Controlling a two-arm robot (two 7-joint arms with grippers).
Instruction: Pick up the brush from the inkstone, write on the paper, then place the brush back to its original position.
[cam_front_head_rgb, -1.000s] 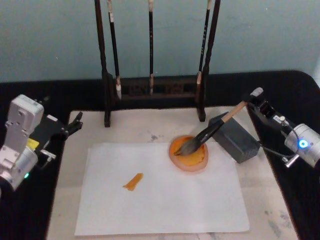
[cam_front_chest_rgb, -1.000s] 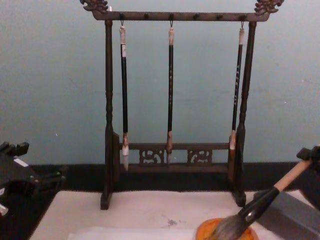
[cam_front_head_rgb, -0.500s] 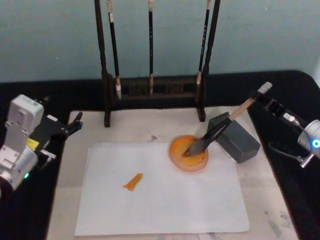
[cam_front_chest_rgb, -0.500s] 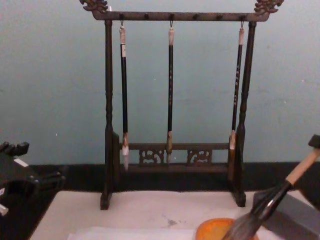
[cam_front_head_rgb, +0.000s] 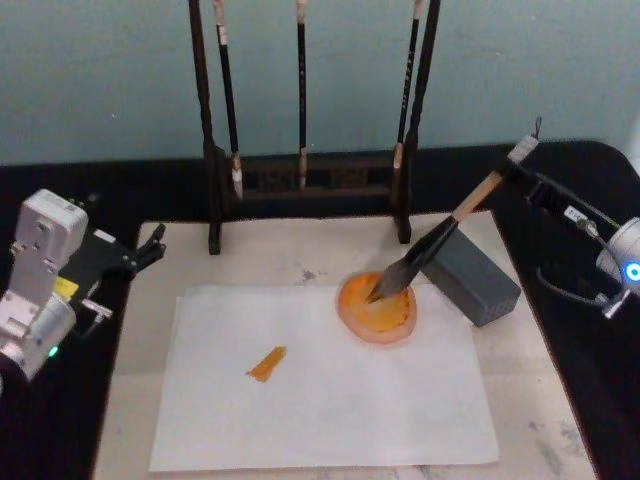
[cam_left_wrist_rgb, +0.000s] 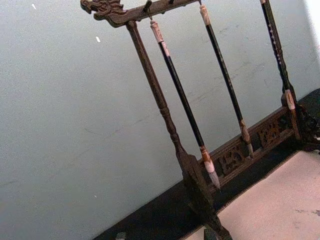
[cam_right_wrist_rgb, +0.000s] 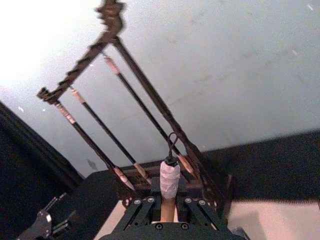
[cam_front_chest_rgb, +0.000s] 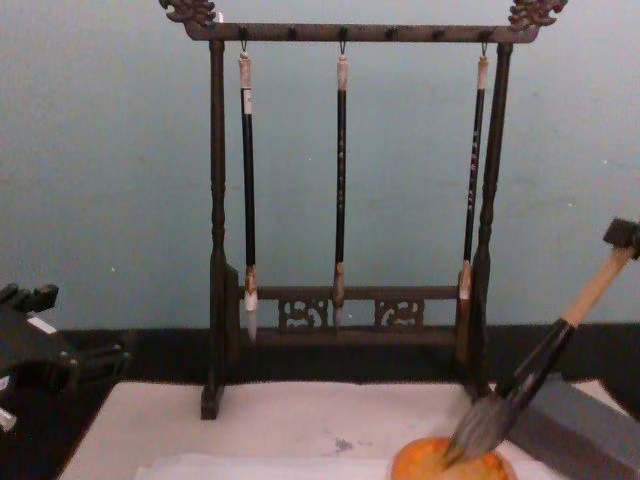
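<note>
Right gripper (cam_front_head_rgb: 524, 168) clamped on large tan-handled calligraphy brush (cam_front_head_rgb: 445, 230), grey tuft in round orange dish (cam_front_head_rgb: 346, 306), left gripper (cam_front_head_rgb: 148, 246) parked left.

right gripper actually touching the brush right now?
Touching. The right wrist view shows the brush handle clamped between the fingers of the right gripper, white-wrapped end sticking out past them. The left gripper is parked beside the mat.

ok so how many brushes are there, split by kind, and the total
large brush, tan handle, tip in the orange dish: 1
thin black-handled brushes hanging on the rack: 3
total: 4
</note>
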